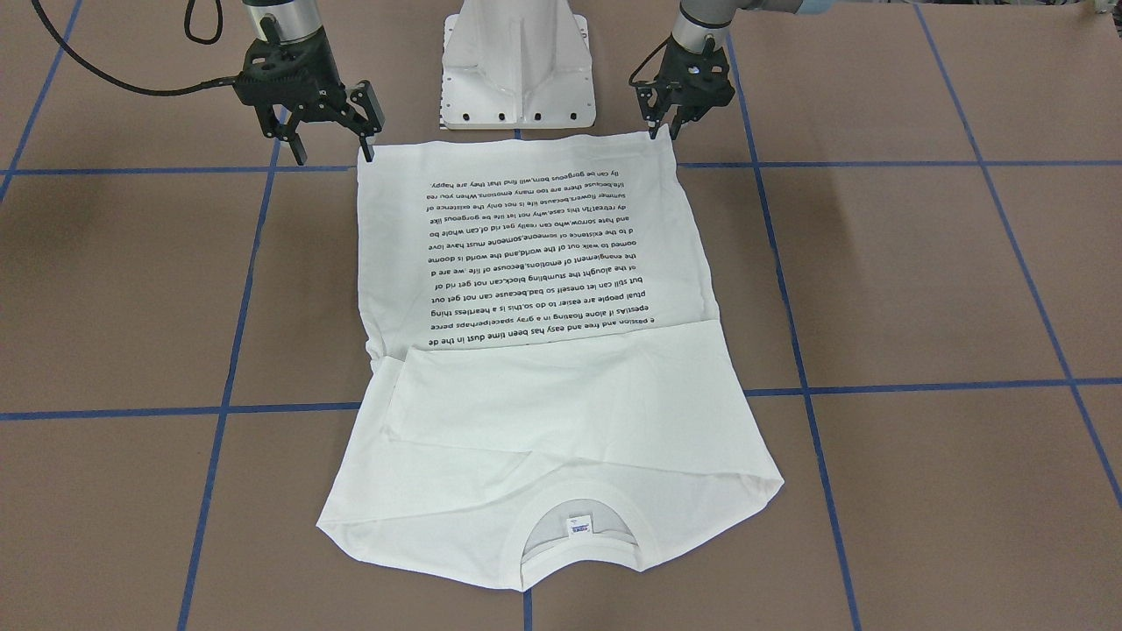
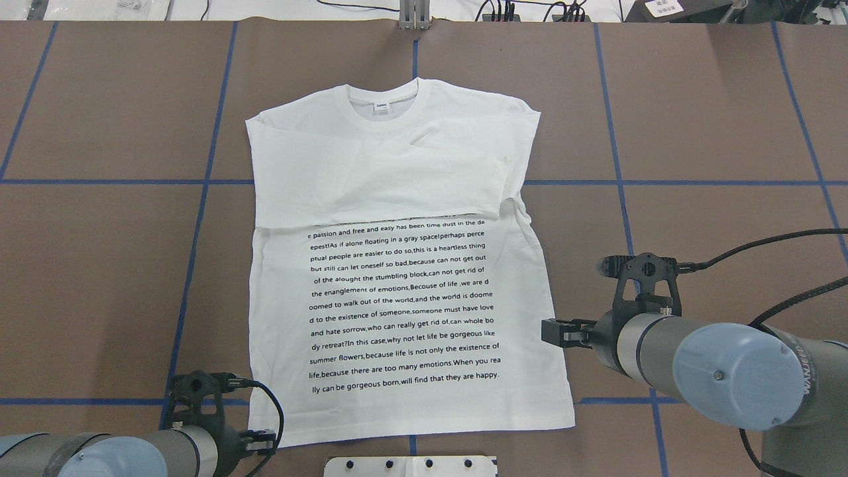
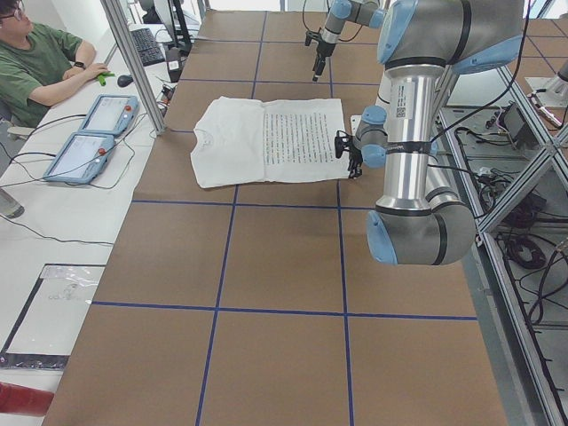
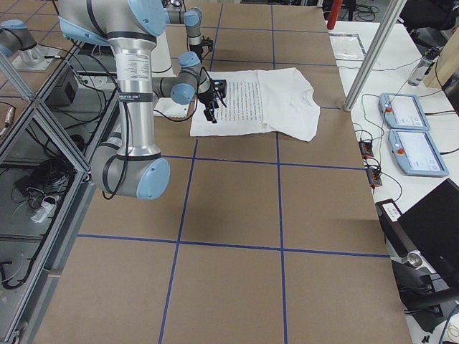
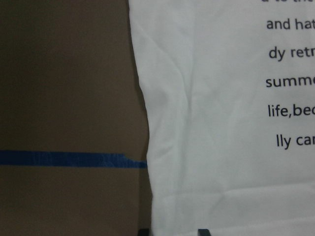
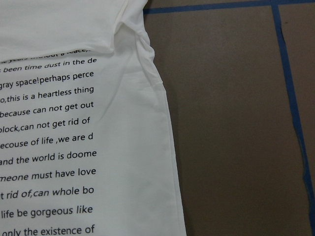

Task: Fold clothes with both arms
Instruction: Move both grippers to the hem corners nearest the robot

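Nearest the robot, a white pedestal base (image 1: 517, 70) is set on the table (image 2: 99, 278), and the hem of the white shirt (image 2: 397, 318) is laid just in front of it. At the hem corner on the robot's left, the left gripper (image 1: 663, 131) is held low with its fingers slightly parted. In the wrist view the cloth's edge is seen between the two tips. The right gripper (image 1: 333, 151) is held beside the opposite edge of the shirt, its fingers spread wide; whether cloth is touched cannot be told.

The shirt is spread flat, print side up, near the middle of the table. Its long axis is directed straight away from the robot, with the hem nearest and the collar (image 2: 384, 124) and label (image 2: 381, 106) farthest. The sleeves (image 2: 377, 179) are folded across the chest, so that the top line of the text is partly covered.

The table is covered in brown board crossed by blue tape lines (image 2: 99, 180). Beyond its far edge, a seated person (image 3: 35, 62) and two control tablets (image 3: 93, 129) on a white bench are seen.
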`<state>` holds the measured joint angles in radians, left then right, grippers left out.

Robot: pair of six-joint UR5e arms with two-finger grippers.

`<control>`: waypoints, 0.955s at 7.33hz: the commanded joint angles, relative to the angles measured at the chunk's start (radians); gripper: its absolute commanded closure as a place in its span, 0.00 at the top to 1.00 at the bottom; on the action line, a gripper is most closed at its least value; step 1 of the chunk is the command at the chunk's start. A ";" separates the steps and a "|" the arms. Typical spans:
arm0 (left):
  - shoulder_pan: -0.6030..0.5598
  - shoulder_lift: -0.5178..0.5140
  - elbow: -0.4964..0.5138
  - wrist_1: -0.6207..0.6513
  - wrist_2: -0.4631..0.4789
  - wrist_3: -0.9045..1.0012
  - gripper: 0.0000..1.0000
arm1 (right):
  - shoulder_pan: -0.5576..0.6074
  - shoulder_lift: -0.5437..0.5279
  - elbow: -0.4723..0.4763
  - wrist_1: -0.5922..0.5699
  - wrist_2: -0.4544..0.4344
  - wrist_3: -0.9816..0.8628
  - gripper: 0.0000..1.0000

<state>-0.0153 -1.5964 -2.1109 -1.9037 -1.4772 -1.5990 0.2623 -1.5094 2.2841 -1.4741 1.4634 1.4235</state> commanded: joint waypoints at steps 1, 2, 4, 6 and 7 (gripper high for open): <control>0.000 0.001 0.000 0.000 0.000 0.001 0.37 | -0.002 0.000 0.000 0.000 0.000 0.000 1.00; 0.003 0.001 0.000 0.002 0.000 0.001 0.37 | -0.002 0.000 0.000 0.000 0.000 0.000 1.00; 0.003 0.001 0.000 0.000 0.000 0.001 0.37 | -0.003 0.000 -0.002 0.000 0.000 0.000 1.00; 0.005 0.001 0.000 0.000 0.000 0.001 0.35 | -0.006 0.000 -0.002 0.000 0.000 0.000 1.00; 0.008 0.001 0.000 0.002 0.000 0.001 0.35 | -0.006 0.000 -0.002 0.000 0.000 0.000 1.00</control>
<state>-0.0102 -1.5954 -2.1108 -1.9033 -1.4772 -1.5984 0.2571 -1.5094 2.2826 -1.4742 1.4634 1.4235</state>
